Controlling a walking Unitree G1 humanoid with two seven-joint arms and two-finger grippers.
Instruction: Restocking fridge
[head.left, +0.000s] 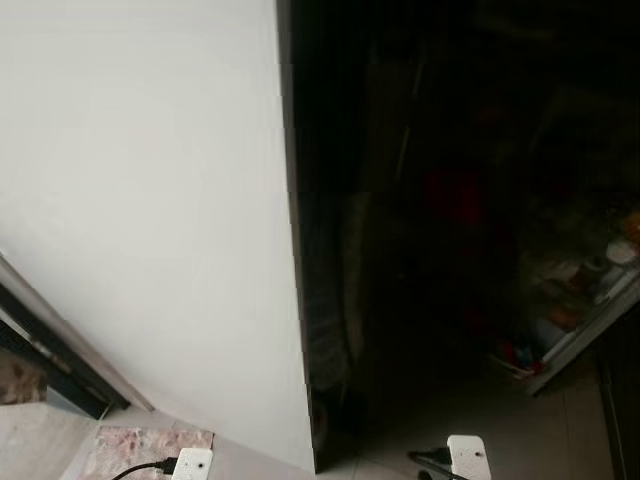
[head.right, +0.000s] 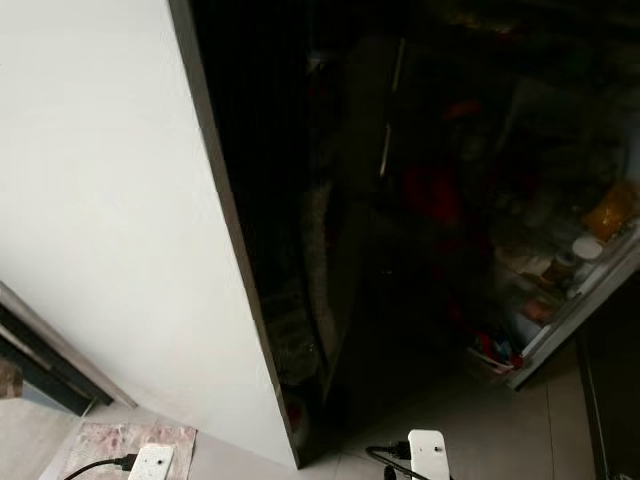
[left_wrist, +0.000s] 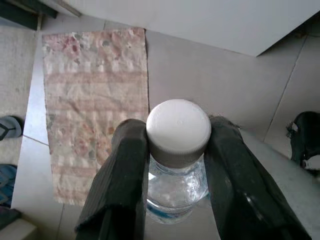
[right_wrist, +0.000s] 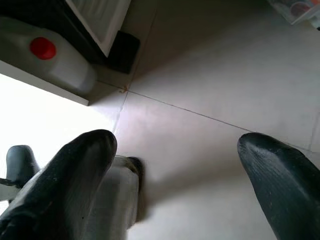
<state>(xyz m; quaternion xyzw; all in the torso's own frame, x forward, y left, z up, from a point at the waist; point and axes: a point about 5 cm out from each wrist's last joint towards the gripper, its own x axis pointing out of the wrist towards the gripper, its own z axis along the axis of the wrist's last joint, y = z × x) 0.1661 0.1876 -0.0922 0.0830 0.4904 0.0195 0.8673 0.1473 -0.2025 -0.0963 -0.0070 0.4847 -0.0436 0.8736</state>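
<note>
One white-capped bottle (left_wrist: 177, 150) clamped in the left gripper (left_wrist: 177, 165); right gripper (right_wrist: 175, 170) spread wide, empty.

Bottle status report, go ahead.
Left pincer shut on clear bottle, white cap up. Right pincer open, empty, over floor tiles. Fridge ahead, dark glossy front; door shelf stocked at right.

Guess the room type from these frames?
Likely a home kitchen: a tall black fridge, its open door shelf stocked with food, tiled floor and a floor mat.
</note>
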